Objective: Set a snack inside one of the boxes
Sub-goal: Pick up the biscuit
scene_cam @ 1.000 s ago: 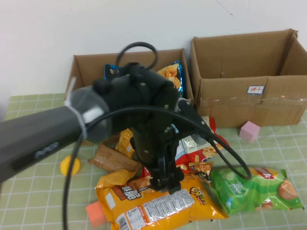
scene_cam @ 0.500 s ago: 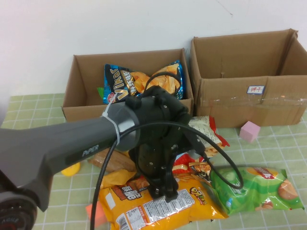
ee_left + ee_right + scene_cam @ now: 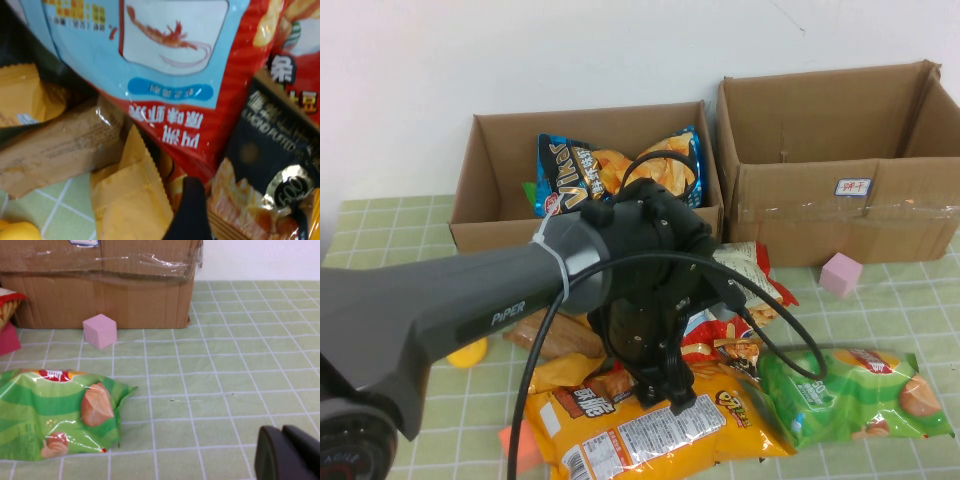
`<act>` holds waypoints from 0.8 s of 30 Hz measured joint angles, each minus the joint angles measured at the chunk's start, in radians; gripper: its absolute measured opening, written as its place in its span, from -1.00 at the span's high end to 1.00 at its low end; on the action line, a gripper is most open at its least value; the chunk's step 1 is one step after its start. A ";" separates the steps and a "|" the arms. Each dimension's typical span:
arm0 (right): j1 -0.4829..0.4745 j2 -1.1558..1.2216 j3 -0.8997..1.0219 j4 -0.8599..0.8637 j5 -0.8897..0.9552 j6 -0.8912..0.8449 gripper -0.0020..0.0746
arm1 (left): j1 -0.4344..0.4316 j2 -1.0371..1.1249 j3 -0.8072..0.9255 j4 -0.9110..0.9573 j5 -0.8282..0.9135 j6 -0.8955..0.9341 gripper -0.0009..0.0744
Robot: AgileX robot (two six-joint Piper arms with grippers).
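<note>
Cardboard left box (image 3: 490, 215) already holds a blue chip bag (image 3: 582, 172); the right box (image 3: 840, 205) shows no contents from where you look. Your left gripper (image 3: 667, 392) is down in the snack pile, over the yellow bag (image 3: 650, 425), and its fingers are open. The right gripper (image 3: 289, 454) appears pressed closed, held well above the table, facing bare green tiles near the green bag (image 3: 55, 412) and pink cube (image 3: 100, 330). The arm hides much of the pile.

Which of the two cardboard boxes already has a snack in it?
The left box: a blue chip bag stands inside. The right box shows no snack.
</note>
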State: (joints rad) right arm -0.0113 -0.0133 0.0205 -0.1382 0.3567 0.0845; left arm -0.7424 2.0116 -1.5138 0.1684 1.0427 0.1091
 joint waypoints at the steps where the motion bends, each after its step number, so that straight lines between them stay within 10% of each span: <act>1: 0.000 0.000 0.000 0.000 0.000 0.000 0.95 | 0.000 0.000 0.000 -0.002 -0.005 0.000 -0.42; 24: 0.000 0.000 0.000 0.002 0.000 0.000 0.95 | 0.000 0.071 -0.001 -0.015 -0.002 -0.005 -0.09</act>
State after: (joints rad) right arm -0.0113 -0.0133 0.0205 -0.1363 0.3567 0.0845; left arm -0.7424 2.0829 -1.5151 0.1537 1.0403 0.1043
